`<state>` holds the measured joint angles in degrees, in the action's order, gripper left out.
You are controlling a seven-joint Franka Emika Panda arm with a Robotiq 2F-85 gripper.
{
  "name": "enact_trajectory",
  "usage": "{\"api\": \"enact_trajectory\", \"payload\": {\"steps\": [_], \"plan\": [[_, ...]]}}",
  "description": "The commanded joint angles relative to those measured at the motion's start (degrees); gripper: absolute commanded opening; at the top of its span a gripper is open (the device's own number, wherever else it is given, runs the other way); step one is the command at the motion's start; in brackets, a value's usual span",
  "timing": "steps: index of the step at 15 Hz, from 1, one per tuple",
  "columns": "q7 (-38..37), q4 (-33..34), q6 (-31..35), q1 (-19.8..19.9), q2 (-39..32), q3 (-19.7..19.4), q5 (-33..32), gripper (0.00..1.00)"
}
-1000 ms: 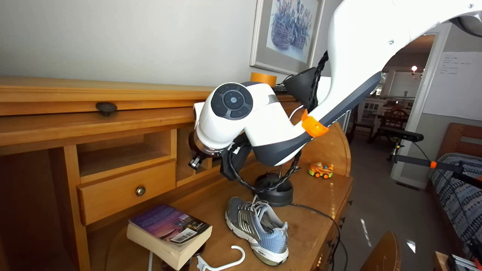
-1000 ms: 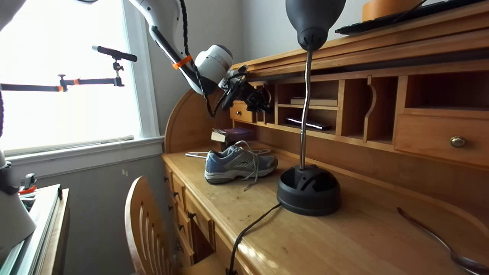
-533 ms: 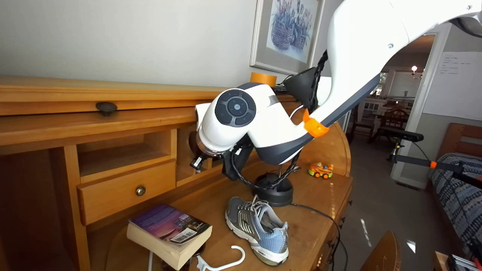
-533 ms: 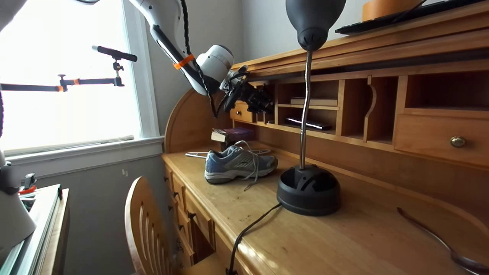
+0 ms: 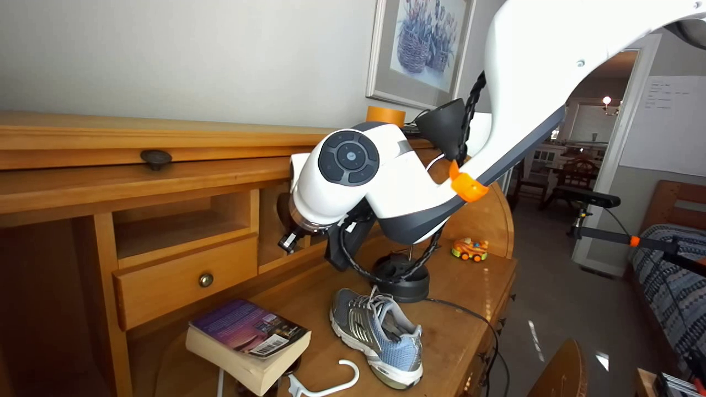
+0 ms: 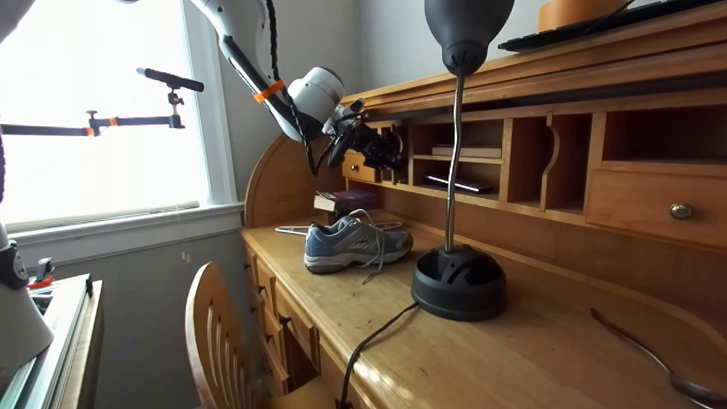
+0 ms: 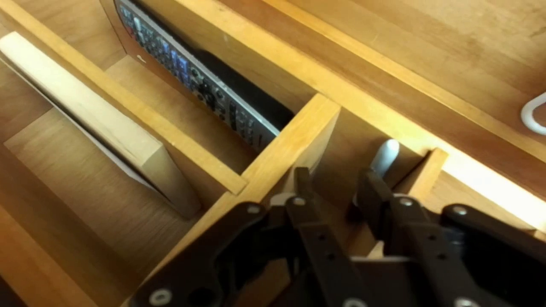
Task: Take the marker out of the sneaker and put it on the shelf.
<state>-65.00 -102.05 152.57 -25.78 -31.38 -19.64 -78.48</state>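
The sneaker (image 5: 377, 336), grey and blue with white laces, sits on the desk in both exterior views (image 6: 358, 241); no marker shows in it. In the wrist view a white marker (image 7: 385, 157) lies in a narrow shelf compartment, partly hidden behind my right finger. My gripper (image 7: 332, 183) is open, with a gap between its fingertips and nothing held in it. It is at the mouth of that compartment of the wooden shelf (image 7: 294, 149). In the exterior views the gripper (image 5: 287, 242) is up at the shelf, above and behind the sneaker; it is dark and small there (image 6: 397, 162).
A remote (image 7: 204, 85) and a book (image 7: 85, 102) lie in the neighbouring compartments. A purple book (image 5: 251, 336), a white hanger (image 5: 325, 386), a black lamp (image 6: 459, 284), a toy car (image 5: 470, 249) and a spoon (image 6: 642, 346) are on the desk.
The gripper has gone slightly forward and then drawn back a little from the shelf. A small white bit seen below the fingertips half a second ago no longer shows there. The sneaker has not moved.
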Motion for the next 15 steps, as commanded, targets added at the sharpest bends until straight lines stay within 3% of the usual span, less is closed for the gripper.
{"api": "enact_trajectory", "payload": {"steps": [1,6,8,9,15], "plan": [[-3.43,-7.44,-0.38,-0.58,5.57,1.1,3.57,0.6],[-8.96,-13.65,-0.72,-1.23,11.76,0.86,4.1,0.6],[-3.37,-17.92,-0.68,0.31,15.2,2.35,10.22,0.6],[-1.5,-19.85,-2.97,7.34,17.75,10.2,12.03,0.6],[19.01,-31.01,-6.24,16.79,27.19,19.59,39.91,0.6]]}}
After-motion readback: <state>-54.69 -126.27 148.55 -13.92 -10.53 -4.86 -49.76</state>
